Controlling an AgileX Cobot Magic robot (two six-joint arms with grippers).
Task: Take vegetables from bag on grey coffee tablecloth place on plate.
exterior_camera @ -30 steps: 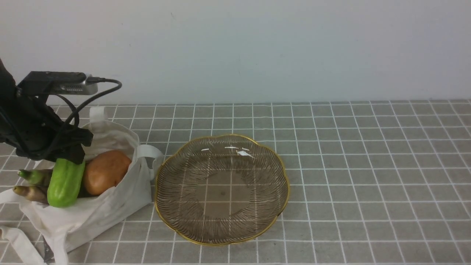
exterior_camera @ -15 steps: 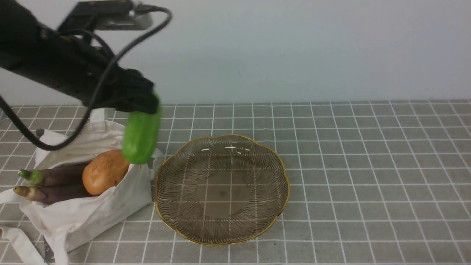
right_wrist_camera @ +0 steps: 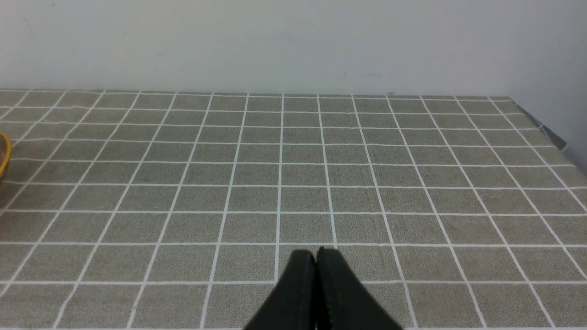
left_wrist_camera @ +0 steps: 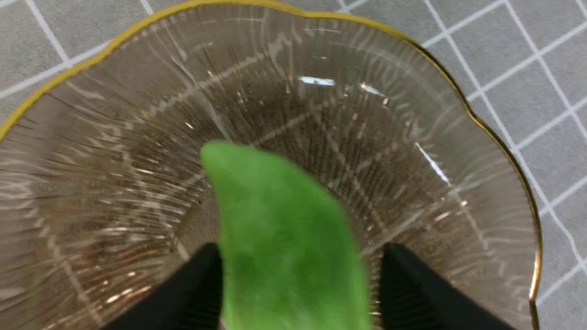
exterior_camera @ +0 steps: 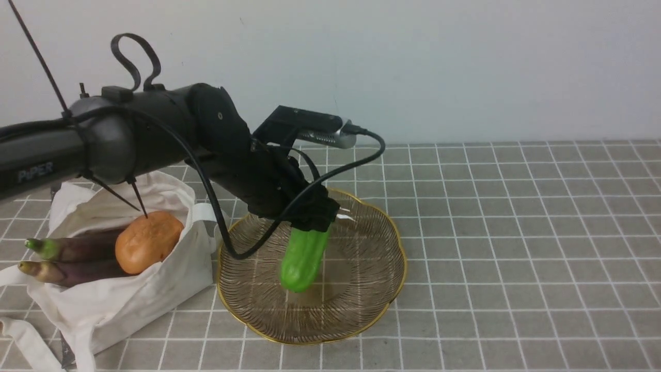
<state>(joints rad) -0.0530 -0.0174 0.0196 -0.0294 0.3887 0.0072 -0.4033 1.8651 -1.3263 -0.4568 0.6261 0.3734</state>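
My left gripper (exterior_camera: 314,223) is opening around the bright green gourd (exterior_camera: 302,258), which is tilted over the middle of the smoky-brown glass plate (exterior_camera: 369,279). Its lower end hangs close to the plate floor. In the left wrist view the gourd (left_wrist_camera: 284,220) sits between the black fingers (left_wrist_camera: 412,293) above the plate (left_wrist_camera: 412,137). The off-white bag (exterior_camera: 129,305) lies left of the plate with the orange-brown potato (exterior_camera: 147,242) and two purple eggplants (exterior_camera: 82,248) in its mouth. My right gripper (right_wrist_camera: 316,252) is shut and empty, low over the grey tablecloth (right_wrist_camera: 321,174).
The left arm (exterior_camera: 129,139) reaches across above the bag. A bag handle (exterior_camera: 206,217) lies against the plate's left rim. The wall (exterior_camera: 413,67) stands behind the tablecloth (exterior_camera: 516,232). The table's far right corner (right_wrist_camera: 545,128) shows in the right wrist view.
My left gripper lifted the green gourd out of the bag, carried it right and lowered it over the plate's middle. The potato and eggplants stayed in the bag.
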